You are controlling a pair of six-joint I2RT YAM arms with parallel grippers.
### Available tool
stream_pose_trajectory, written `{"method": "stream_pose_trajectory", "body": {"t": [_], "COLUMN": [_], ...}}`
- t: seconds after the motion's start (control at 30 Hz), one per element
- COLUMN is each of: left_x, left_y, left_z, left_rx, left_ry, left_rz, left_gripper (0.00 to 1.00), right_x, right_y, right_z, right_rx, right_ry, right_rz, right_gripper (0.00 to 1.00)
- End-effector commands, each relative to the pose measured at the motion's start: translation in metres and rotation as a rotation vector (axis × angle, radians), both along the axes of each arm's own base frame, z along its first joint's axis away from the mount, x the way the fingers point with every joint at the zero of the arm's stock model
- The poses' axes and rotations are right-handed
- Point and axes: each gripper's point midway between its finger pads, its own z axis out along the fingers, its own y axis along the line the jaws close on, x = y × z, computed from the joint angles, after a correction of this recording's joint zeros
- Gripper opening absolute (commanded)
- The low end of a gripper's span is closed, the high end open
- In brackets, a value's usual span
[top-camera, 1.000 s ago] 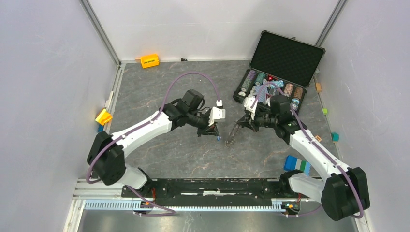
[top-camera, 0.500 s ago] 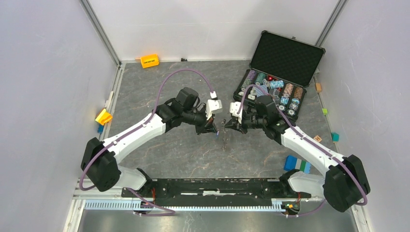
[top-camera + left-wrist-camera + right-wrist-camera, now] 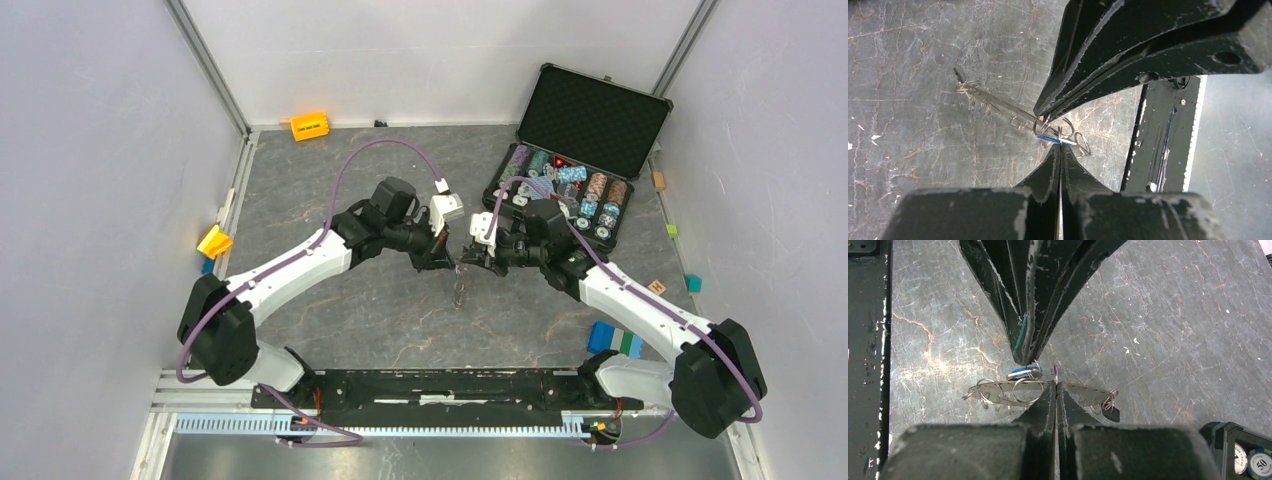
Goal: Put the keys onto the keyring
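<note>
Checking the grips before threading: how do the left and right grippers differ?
The left gripper pinches a blue-headed key; the right gripper pinches the keyring. The left gripper comes in from the left of the top view, the right gripper from the right. Both are shut, tips nearly meeting over the table.

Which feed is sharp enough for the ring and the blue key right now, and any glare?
Top external: evenly lit, no glare, but the keyring is only a small dark smudge. Left wrist: keyring and blue-headed key in focus; the close foreground is dark and soft. Right wrist: clearest look at the keyring, faint sheen on the metal, no washout.
</note>
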Motion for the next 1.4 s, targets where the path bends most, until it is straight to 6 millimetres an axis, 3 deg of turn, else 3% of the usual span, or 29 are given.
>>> {"method": "stream_pose_trajectory", "body": {"t": [0.0, 0.53, 1.37], "left_x": [0.015, 0.026, 0.030], "left_y": [-0.011, -0.011, -0.002], "left_z": [0.019, 0.024, 0.006], "left_rx": [-0.053, -0.042, 0.017], "left_ry": [0.003, -0.008, -0.004], "left_rz": [0.052, 0.079, 0.113], "left_gripper": [0.02, 0.02, 0.02], "right_x": [0.009, 0.008, 0.008], "right_y": [0.006, 0.006, 0.005], "right_z": [0.029, 0.023, 0.025], "right_rx": [0.045, 0.028, 0.027], "right_ry": [-0.101, -0.098, -0.107], "right_rz": [-0.003, -0.005, -0.005], "right_gripper": [0.00, 0.00, 0.00]}}
